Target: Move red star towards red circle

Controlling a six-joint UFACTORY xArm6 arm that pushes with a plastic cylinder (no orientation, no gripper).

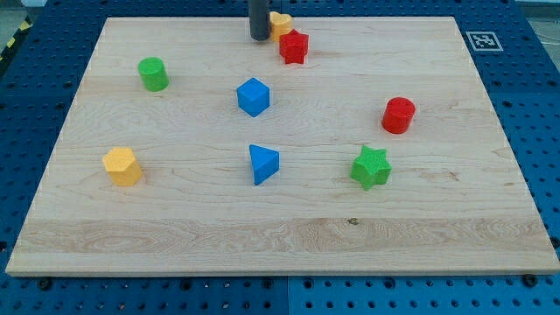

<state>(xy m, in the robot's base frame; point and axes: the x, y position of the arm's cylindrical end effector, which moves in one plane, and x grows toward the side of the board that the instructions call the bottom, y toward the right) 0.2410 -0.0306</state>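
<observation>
The red star (294,46) lies near the view's top centre of the wooden board. The red circle (398,115) stands to the view's right and lower, well apart from the star. My tip (260,38) comes down from the view's top edge, just left of the star, with a small gap between them. A yellow block (280,23) sits between the rod and the star, slightly above them, partly hidden by the rod.
A green cylinder (153,73) is at the upper left. A blue cube (253,96) and a blue triangle (262,164) are in the middle. A yellow hexagon-like block (122,166) is at the left. A green star (371,167) lies below the red circle.
</observation>
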